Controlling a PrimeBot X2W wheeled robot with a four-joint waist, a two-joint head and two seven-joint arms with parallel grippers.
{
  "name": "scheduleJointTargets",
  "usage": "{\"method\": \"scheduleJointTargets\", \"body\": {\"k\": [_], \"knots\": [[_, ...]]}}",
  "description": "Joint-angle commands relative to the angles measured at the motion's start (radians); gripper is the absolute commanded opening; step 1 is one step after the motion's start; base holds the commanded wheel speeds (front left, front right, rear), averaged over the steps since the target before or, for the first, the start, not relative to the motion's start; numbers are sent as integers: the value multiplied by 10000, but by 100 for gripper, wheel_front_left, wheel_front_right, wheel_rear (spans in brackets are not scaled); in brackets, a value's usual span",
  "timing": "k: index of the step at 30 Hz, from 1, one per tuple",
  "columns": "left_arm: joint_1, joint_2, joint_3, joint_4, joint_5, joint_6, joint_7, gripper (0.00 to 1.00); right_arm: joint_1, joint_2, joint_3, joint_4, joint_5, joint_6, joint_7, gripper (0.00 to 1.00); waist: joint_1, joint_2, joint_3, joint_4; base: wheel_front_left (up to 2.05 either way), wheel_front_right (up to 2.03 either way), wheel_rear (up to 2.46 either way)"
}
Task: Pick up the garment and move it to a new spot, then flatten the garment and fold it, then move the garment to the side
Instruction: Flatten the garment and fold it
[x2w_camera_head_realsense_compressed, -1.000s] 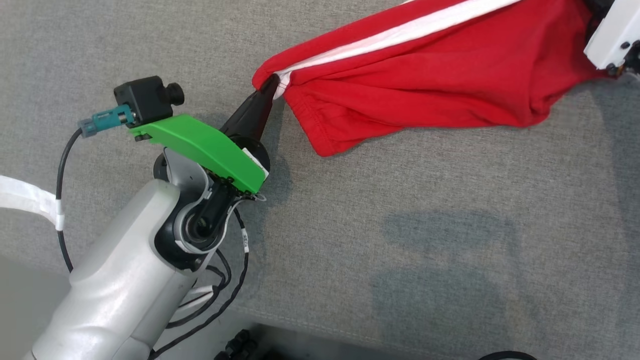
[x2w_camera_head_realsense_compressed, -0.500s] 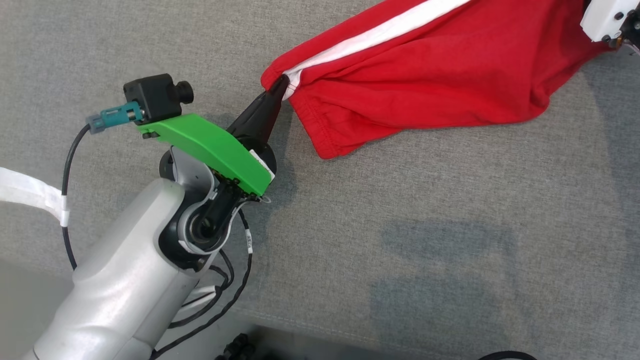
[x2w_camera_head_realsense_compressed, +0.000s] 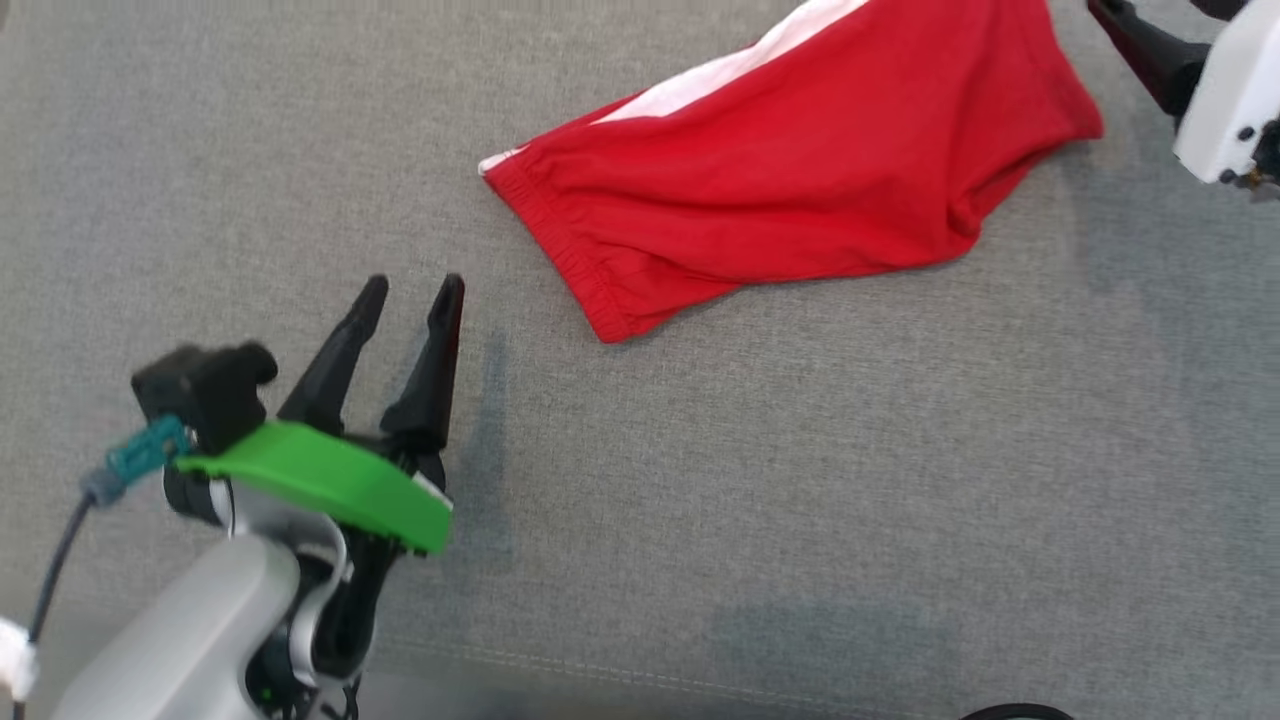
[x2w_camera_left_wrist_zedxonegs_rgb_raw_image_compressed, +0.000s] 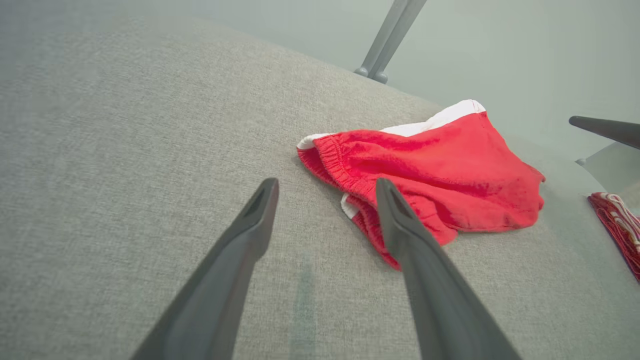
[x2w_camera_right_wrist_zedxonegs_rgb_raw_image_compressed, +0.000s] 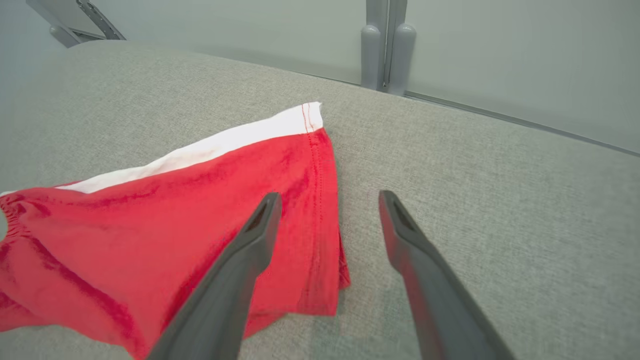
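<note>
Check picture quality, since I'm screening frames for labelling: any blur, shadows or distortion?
Head view: mount of left gripper motion-blurred, soft shadows on the grey surface. Left wrist view: hazy towards the top, garment sharp. Right wrist view: surface's far edge curves, no glare.

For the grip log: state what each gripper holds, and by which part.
Nothing held. Left gripper and right gripper are open; the shorts lie free.

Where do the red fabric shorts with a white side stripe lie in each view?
Head view: red fabric shorts, top centre to upper right.
Left wrist view: shorts, right of centre.
Right wrist view: shorts, left half.
Shared landmark: their white side stripe, along one edge.
</note>
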Motion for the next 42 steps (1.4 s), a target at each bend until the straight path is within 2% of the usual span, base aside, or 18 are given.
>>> {"method": "scheduleJointTargets", "body": {"k": [1,7,12,14,20,27,28,29,33,36,37,42], "knots": [[332,32,22,-142,99,166,-183,100,201,-99,-120,-86,-49,-7,3,100,0,-1,-545,-348,0,0,0],[1229,-42,35,-449,1280,797,-771,100,907,80,-949,117,-510,-5,310,100,0,-1,-392,25,0,0,0],[1479,-639,262,-197,2340,849,-873,100,885,405,-1566,440,-870,-5,774,100,0,-1,-22,577,0,0,0],[1760,-1155,634,-83,2763,632,-859,100,671,567,-1870,692,-1226,-5,1121,100,0,-1,179,861,0,0,0],[2028,-2016,1204,376,3485,-54,-865,100,352,983,-2328,1292,-1885,-5,1770,100,0,-1,514,1345,0,0,0],[2079,-2725,1703,944,4002,-756,-866,100,461,1288,-2438,1783,-2297,-4,2465,100,0,-1,590,1615,0,0,0],[2095,-2809,1791,1011,4059,-835,-867,100,501,1327,-2447,1813,-2255,-4,2573,35,0,-1,574,1614,0,0,0],[2130,-2875,1864,1066,4098,-920,-867,100,546,1419,-2461,1809,-2129,-4,2658,0,0,-1,546,1594,0,0,0],[2343,-2951,2150,1258,4345,-1314,-864,100,677,1860,-2891,1711,-1563,-2,2780,0,0,-1,244,1275,0,0,0],[2581,-2777,2159,1403,4613,-1688,-858,100,783,2233,-3160,1587,-1182,-4,2865,0,0,-1,-160,857,0,0,0],[2581,-2777,2159,1403,4613,-1688,-858,100,783,2233,-3160,1587,-1182,-4,2865,0,0,-1,-160,857,0,0,0],[3246,-2476,2364,1559,4792,-1873,-858,100,1239,2748,-3488,1187,-561,-4,3135,0,0,-1,-1096,-85,0,0,0]]}}
